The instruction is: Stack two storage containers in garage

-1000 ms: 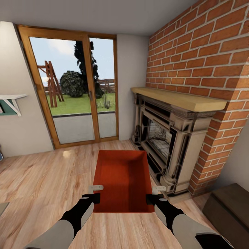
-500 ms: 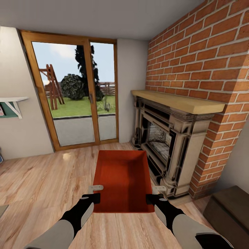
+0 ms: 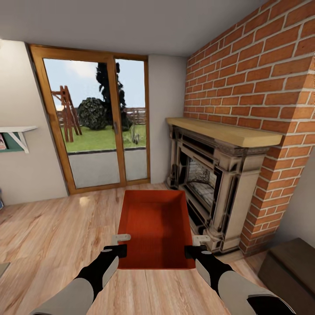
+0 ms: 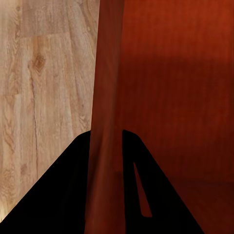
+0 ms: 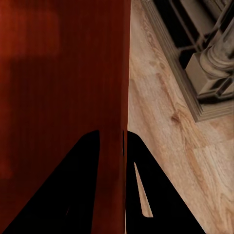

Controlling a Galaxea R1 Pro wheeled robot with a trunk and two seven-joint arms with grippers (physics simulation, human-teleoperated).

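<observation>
Container: orange-red rectangular open-top bin [image 3: 156, 227], carried above light wood-plank flooring [image 3: 57, 236].
Left gripper [image 4: 106, 146]: I pinched its side wall.
Right gripper [image 5: 113, 146]: pinched opposite wall; carved stone fireplace base [image 5: 207, 73] beside.

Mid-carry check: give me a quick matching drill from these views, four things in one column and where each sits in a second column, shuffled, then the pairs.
Things:
1. left claw
2. right claw
3. fireplace
4. glass doors

Places:
A. set in the brick wall, on the robot's right
B. clamped on the container's left wall
C. far wall, ahead
D. clamped on the container's right wall

Pairs: 1-B, 2-D, 3-A, 4-C
</observation>
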